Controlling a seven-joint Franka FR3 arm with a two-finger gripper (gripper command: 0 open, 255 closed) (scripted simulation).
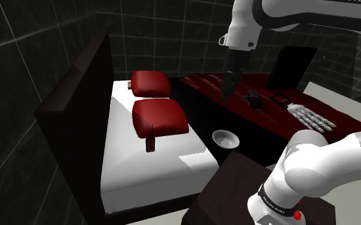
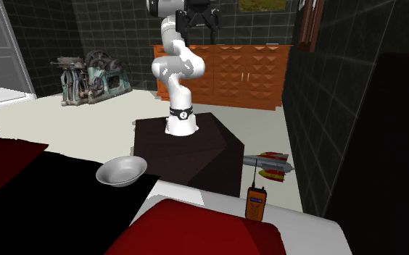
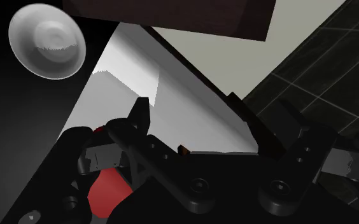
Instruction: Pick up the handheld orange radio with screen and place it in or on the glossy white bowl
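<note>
The orange handheld radio stands upright on the white bed sheet, against the front edge of a red pillow. In the shoulder view the radio is a small dark-orange block. The glossy white bowl rests on the black part of the bed, close to the stand; the bowl is upright with nothing in it. My gripper hangs high above the bed, away from both. In the wrist view the gripper is open with nothing between its fingers, and the bowl lies far below.
A second red pillow lies by the dark headboard. On the dark red blanket are a white robot hand model and a small black object. A toy rocket lies on the floor beside the dark stand.
</note>
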